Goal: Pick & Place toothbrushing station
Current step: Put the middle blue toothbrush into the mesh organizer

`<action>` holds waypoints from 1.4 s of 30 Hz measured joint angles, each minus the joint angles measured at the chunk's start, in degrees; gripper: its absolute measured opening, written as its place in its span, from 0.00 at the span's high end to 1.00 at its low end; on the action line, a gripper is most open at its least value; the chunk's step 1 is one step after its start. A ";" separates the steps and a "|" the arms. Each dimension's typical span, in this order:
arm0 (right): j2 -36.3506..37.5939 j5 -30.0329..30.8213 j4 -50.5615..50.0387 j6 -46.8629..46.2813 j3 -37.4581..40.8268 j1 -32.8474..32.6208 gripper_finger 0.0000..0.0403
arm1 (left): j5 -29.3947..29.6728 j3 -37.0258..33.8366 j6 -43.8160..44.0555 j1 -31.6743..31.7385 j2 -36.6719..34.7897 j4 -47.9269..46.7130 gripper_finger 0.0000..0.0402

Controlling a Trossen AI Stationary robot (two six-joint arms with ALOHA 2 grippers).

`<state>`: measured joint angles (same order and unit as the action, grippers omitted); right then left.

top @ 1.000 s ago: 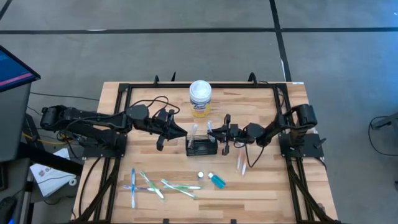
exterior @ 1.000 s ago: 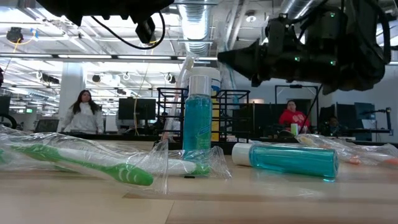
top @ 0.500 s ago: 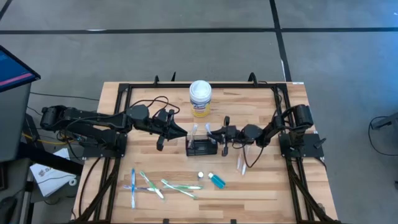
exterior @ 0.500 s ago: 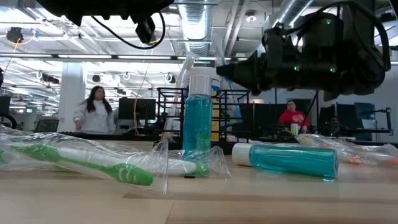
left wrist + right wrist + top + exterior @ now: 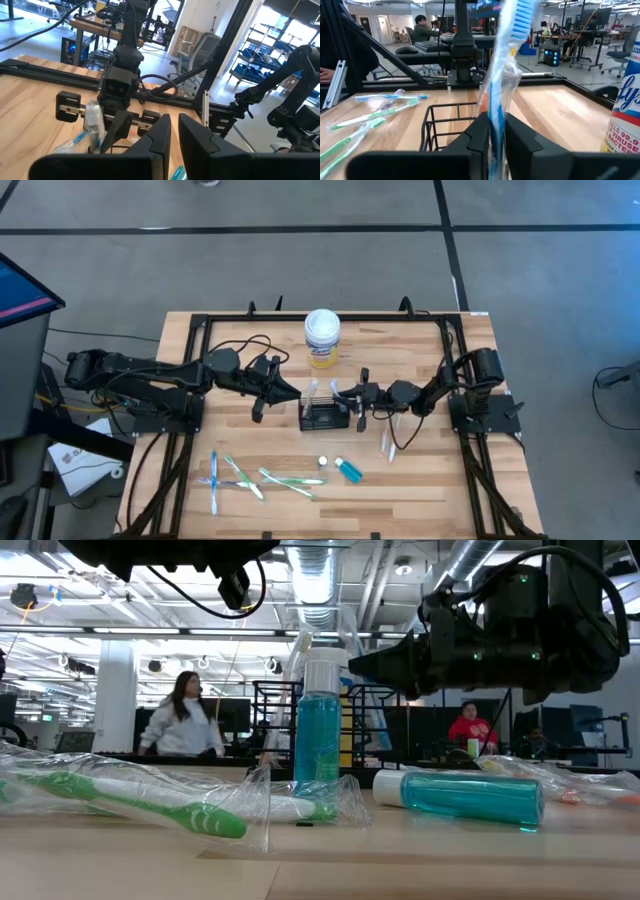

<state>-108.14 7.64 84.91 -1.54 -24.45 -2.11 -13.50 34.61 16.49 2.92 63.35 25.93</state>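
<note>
Wire-mesh caddy [image 5: 324, 416] is seen at the table's centre, just at six o'clock of the white-lidded wipes canister [image 5: 322, 338]. The right gripper [image 5: 349, 397], at the caddy's three o'clock edge, is pinched on a wrapped blue toothbrush [image 5: 501, 65] held upright over the basket, the jaws barely parted around its handle. The left gripper [image 5: 292, 392] is poised at the caddy's nine o'clock, its fingers close together and nothing held. The caddy is judged light, stiff and open-walled; its top rim wire would be best gripped.
</note>
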 joint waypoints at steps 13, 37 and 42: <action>0.30 1.00 1.86 3.45 0.02 0.25 0.82 | -0.02 0.00 0.02 0.00 0.00 -0.01 0.92; 27.01 3.25 -26.94 3.01 4.24 0.84 0.82 | -0.02 0.00 0.02 -0.01 0.00 -0.13 0.92; 32.74 3.50 -35.43 -0.92 4.23 1.56 0.82 | -0.02 0.00 -0.06 -0.02 0.00 -0.06 0.92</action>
<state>-75.40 11.14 49.48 -2.46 -20.21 -0.55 -13.52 34.61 16.44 2.90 63.35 25.87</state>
